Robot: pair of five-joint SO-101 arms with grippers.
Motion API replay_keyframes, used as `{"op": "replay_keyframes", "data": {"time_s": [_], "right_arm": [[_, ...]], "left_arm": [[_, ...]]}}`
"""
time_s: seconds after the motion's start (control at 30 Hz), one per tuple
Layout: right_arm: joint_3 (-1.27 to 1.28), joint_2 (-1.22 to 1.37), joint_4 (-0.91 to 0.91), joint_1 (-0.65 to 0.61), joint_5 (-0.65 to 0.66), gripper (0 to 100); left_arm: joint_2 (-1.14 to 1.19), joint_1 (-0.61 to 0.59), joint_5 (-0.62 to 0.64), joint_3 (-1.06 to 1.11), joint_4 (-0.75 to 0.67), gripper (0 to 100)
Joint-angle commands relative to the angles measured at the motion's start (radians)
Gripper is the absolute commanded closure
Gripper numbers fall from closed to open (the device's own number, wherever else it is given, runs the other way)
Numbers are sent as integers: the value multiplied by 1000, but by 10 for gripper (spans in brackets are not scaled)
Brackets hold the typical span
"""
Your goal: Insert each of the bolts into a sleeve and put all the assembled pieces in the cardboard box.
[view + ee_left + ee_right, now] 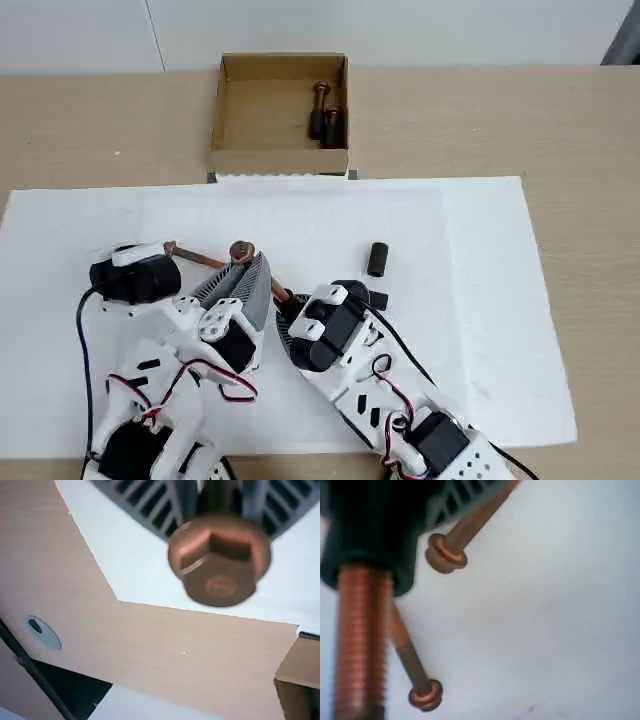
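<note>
Top centre of the high view, we have the box on the table, and two assembled pieces already lie side by side near its right wall. Below it the white sheet spreads across the frame, with both arms entering from the bottom edge.

The left gripper, lower left of centre, has its grey ribbed jaws pinching a bolt, and the copper head pokes out just at the tips. From the left wrist we look almost straight at that head, with the jaws closed in on the dark shank behind it. Just left of it in the high view, a loose bolt lies slanted on the sheet, close to the left arm's black motor.

A copper shank runs from beside the grey jaws down and right to the right gripper, just below centre. We can't tell whether it belongs to the pinched bolt.

From the right wrist we see a dark sleeve clamped tight in that gripper, right in front of the lens, with a threaded shaft sticking out of it. Beyond it are two more bolts, a near one right by a grey ribbed jaw and a far one lying free on the sheet.

Right of centre in the high view, a spare sleeve sits on the sheet, apart from both grippers, with another just below it
</note>
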Motion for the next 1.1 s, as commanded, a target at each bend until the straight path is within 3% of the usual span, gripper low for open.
{"op": "replay_keyframes", "data": {"time_s": [0.0, 0.1, 0.27, 0.5, 0.73, 1.07], "right_arm": [[6, -13, -25, -7, 29, 995], [5, -13, -25, -7, 69, 995], [-5, -13, -25, -7, 81, 995], [2, -13, -25, -8, 81, 995], [3, -13, -25, -7, 81, 995], [14, -13, -21, -7, 80, 995]], "left_arm": [[-6, 9, 2, -5, 2, 995], [-5, 15, -6, 16, 3, 995], [-8, 37, -124, 96, 3, 995], [-8, 38, -133, 104, 61, 992], [-9, 38, -153, 81, 130, 767], [-5, 31, -176, -33, 137, 775]]}}
